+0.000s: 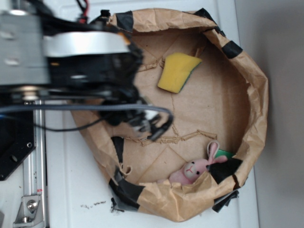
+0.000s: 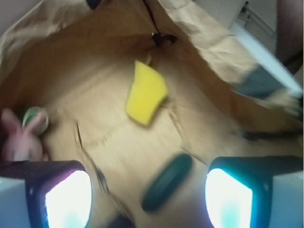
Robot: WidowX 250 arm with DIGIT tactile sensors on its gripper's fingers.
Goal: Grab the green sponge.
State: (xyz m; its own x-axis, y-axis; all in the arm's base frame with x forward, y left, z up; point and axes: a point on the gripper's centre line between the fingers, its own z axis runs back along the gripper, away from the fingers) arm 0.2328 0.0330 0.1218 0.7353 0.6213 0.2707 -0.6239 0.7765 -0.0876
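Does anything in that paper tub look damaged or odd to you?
The tub itself: crumpled brown paper patched with black tape, its floor creased and torn along ragged seams. The sponge lies tilted near the far wall, and the bunny is wedged against the rim. The open claw holds nothing.

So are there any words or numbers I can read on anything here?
None can be read.
White table: small dark scribbly marks near the paper bowl, too small to read.
Green sponge, pink bunny, dark green capsule and the hand: no writing shows.
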